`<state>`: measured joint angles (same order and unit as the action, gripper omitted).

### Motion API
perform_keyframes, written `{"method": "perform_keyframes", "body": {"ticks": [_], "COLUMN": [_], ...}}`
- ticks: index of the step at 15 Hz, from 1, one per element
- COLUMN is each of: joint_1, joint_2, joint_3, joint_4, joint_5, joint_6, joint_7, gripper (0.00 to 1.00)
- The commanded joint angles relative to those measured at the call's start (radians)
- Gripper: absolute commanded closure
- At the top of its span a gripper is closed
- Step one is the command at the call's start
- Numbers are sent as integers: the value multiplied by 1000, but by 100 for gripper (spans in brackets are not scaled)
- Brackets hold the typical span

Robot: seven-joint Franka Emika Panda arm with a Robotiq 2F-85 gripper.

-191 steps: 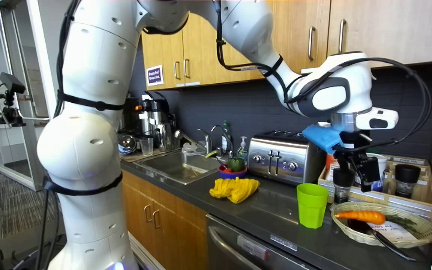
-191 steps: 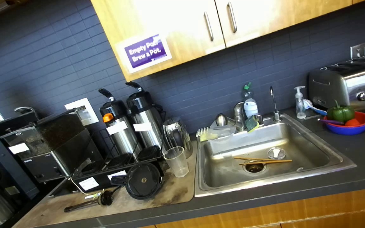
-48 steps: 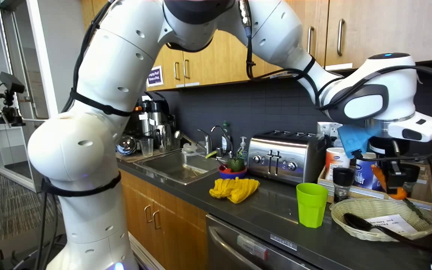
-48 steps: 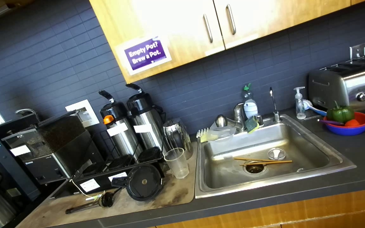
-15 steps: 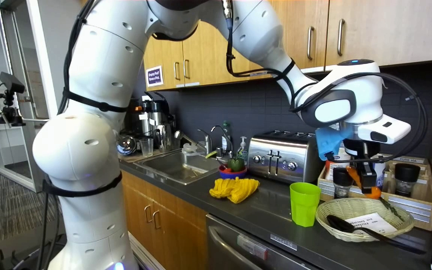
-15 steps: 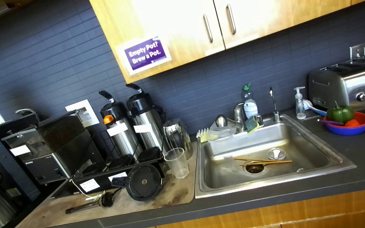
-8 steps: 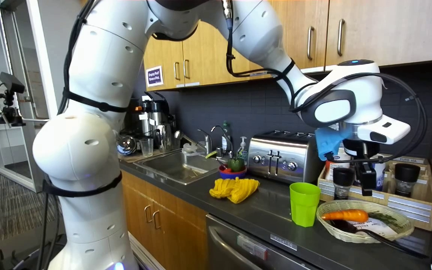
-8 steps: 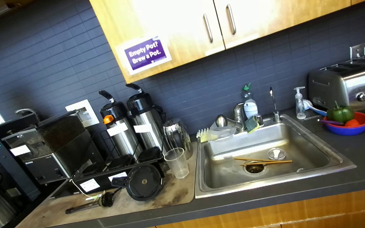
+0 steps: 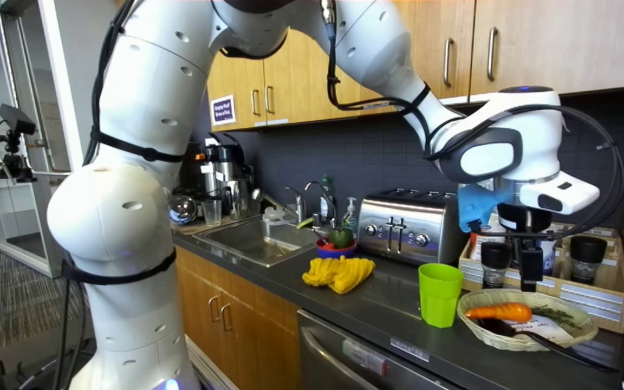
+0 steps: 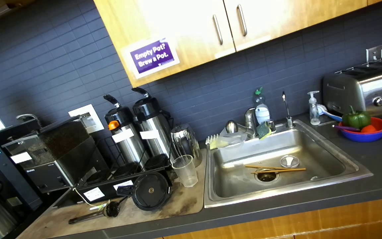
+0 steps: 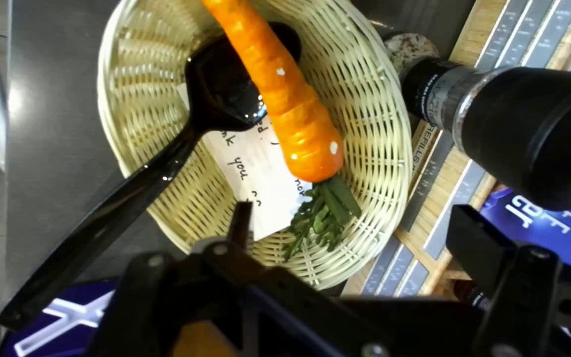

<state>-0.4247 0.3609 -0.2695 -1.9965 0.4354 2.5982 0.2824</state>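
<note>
My gripper (image 9: 531,288) is open and empty above the wicker basket (image 9: 588,331) in an exterior view. In the wrist view its fingers (image 11: 479,238) stand wide apart, and the gap between the gripper's tips (image 11: 350,207) lies over the basket's rim (image 11: 404,168). An orange carrot (image 11: 290,104) with green leaves (image 11: 322,215) lies in the basket, apart from the fingers. Under it are a black spoon (image 11: 142,186), its handle sticking out over the rim, and a white handwritten note (image 11: 251,178). The carrot also shows in an exterior view (image 9: 499,312).
A green cup (image 9: 440,295) stands beside the basket. Behind are a wooden organizer (image 9: 604,303) and black-capped grinders (image 9: 588,260). A toaster (image 9: 404,227), yellow cloth (image 9: 339,273), blue-red bowl (image 10: 363,135) and sink (image 10: 310,186) lie along the counter in both exterior views.
The gripper held the carrot 3.2 and 1.0 s ago and has let go; the carrot dropped into the basket. Basket and cup shifted left before 1.0 s ago. The gripper has since moved slightly right.
</note>
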Motion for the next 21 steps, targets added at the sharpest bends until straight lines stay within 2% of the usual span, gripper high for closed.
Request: {"method": "perform_keyframes", "body": {"ticks": [1, 5, 7, 14, 21], "joint_1": [32, 68, 105, 215, 265], "joint_2": [-13, -10, -11, -16, -24], "joint_3": [-45, -50, -54, -86, -134], "joint_4": [-5, -7, -17, -51, -61], "joint_5": [-18, 27, 16, -107, -282], "joint_6": [-43, -3, 23, 87, 103], "joint_7": [137, 322, 433, 748, 914], "gripper": [0, 0, 0, 0, 0]}}
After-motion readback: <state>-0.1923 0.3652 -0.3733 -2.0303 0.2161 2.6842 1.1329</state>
